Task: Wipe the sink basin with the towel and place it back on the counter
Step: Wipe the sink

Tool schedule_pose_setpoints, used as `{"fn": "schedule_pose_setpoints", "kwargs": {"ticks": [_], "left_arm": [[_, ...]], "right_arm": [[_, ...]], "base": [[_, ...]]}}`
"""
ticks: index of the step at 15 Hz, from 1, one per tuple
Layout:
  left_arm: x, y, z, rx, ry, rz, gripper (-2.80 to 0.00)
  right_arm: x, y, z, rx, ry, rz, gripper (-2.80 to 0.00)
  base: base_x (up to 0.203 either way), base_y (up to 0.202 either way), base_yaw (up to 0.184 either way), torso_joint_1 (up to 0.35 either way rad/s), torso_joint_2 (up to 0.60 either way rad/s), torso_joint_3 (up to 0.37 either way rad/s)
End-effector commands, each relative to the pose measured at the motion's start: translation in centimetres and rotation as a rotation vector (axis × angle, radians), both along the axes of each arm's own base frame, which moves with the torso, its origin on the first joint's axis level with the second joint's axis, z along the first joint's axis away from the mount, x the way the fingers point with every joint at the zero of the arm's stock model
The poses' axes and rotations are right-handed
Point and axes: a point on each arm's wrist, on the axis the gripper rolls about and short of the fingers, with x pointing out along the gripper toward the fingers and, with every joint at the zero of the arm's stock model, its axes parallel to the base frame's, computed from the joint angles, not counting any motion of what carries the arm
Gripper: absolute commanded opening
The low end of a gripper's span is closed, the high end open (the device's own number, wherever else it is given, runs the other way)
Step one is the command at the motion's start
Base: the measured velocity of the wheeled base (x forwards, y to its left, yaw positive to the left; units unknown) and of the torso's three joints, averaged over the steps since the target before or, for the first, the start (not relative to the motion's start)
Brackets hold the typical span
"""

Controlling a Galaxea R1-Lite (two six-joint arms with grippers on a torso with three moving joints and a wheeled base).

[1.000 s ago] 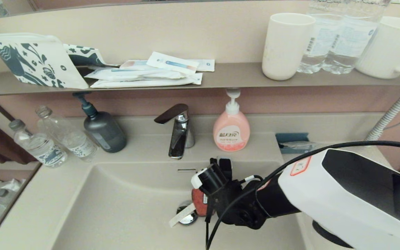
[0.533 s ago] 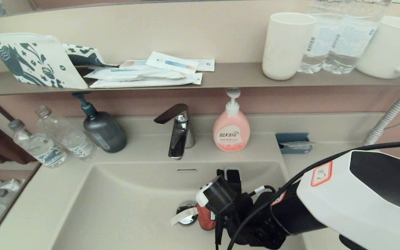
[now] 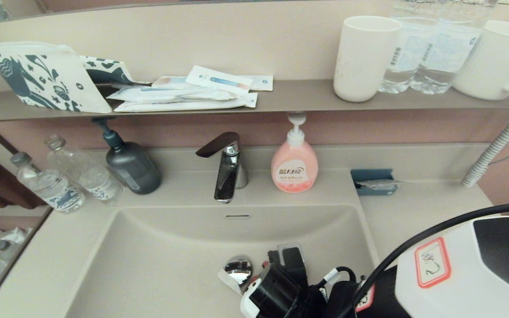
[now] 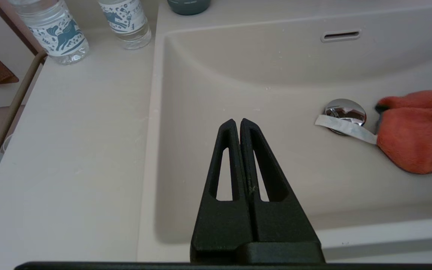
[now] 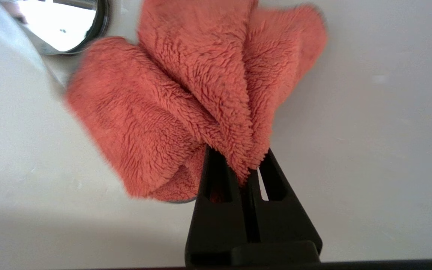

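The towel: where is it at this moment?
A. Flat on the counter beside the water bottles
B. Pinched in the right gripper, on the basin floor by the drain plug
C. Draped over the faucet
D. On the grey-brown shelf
B: the right gripper is shut on the towel, bunched on the sink basin floor beside the drain plug.

Your light: soft, even, indoor | glare: round chrome drain plug (image 5: pixel 64 24) mirrors brightly | blur: fluffy orange-red towel (image 5: pixel 186 97) edges soft close-up | head view bends at edges

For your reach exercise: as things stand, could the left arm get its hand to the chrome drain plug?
Probably yes. The left hand hangs shut over the sink basin, with bare floor before the drain plug; only the towel's white tag crosses the plug.
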Motion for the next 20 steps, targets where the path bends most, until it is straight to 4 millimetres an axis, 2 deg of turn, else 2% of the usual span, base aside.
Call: {"fn": "schedule_pose_setpoints", "kwargs": {"ticks": [1, 3, 7, 10, 13, 17, 20], "left_arm": [[0.0, 0.0, 0.0, -0.001, 0.002, 0.000, -2.80], [0.0, 0.0, 0.0, 0.001, 0.002, -0.001, -2.80], [0.0, 0.0, 0.0, 0.000, 0.002, 0.001, -2.80], [0.0, 0.0, 0.0, 0.001, 0.002, -0.001, -2.80], [0.0, 0.0, 0.0, 0.001, 0.002, 0.001, -2.80], [0.0, 0.0, 0.0, 0.001, 0.002, 0.000, -2.80], [0.0, 0.0, 0.0, 0.001, 0.001, 0.001, -2.80]], "right_arm": [[-0.6, -0.4, 2.2, 0.034, -0.021, 0.003, -2.80], [-0.9, -1.4, 3.6, 0.020, -0.017, -0.003, -2.80], [-1.8, -3.8, 5.0, -0.023, 0.005, -0.019, -2.80], [-3.0, -5.7, 6.6, -0.030, 0.009, -0.012, -2.80], [-4.8, -6.8, 7.9, -0.034, 0.023, 0.033, -2.80], [-6.1, -8.0, 9.4, -0.030, 0.054, 0.066, -2.80], [-6.8, -9.2, 8.7, -0.129, 0.120, 0.070, -2.80]], "base": [[0.000, 0.000, 0.000, 0.000, 0.00, 0.000], [0.000, 0.000, 0.000, 0.000, 0.00, 0.000], [0.000, 0.000, 0.000, 0.000, 0.00, 0.000], [0.000, 0.000, 0.000, 0.000, 0.00, 0.000], [0.000, 0.000, 0.000, 0.000, 0.00, 0.000], [0.000, 0.000, 0.000, 0.000, 0.00, 0.000], [0.000, 0.000, 0.000, 0.000, 0.00, 0.000]]}}
